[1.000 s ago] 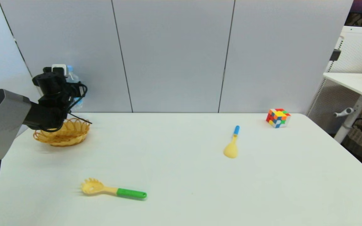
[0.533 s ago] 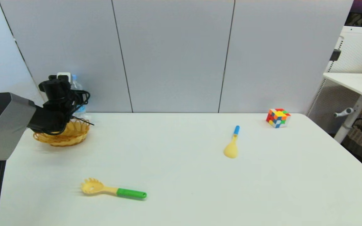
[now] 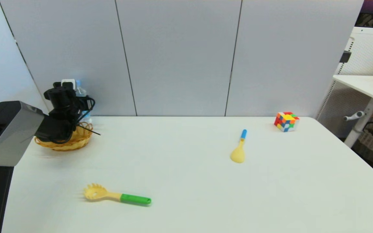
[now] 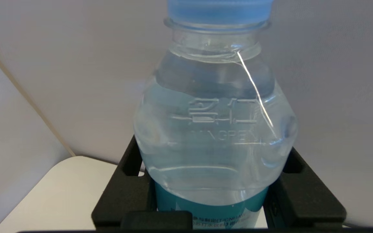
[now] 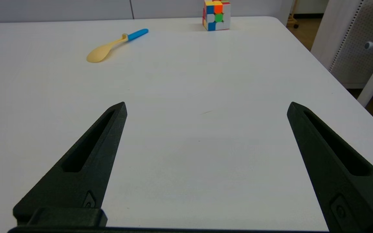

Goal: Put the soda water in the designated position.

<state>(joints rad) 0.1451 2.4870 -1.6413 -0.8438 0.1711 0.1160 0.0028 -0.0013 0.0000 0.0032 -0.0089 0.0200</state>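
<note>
The soda water (image 4: 215, 129), a clear bottle with a light blue cap and label, stands upright between my left gripper's black fingers (image 4: 131, 181). My left gripper (image 4: 214, 161) is shut on its body at the label. In the head view the soda water (image 3: 81, 92) shows as cap, shoulder and part of its lower body behind the left gripper (image 3: 76, 106), beyond a woven yellow basket (image 3: 73, 142) at the table's far left. Whether its base touches the basket is hidden. My right gripper (image 5: 206, 108) is open over bare table, holding nothing.
A yellow pasta fork with a green handle (image 3: 117, 195) lies at the front left. A yellow spoon with a blue handle (image 3: 239, 149) lies right of centre. A colourful cube (image 3: 286, 121) sits at the far right. Grey panels stand behind the table.
My left arm has come down and slightly to the right with the bottle, bringing it lower behind the basket. Nothing else has moved.
</note>
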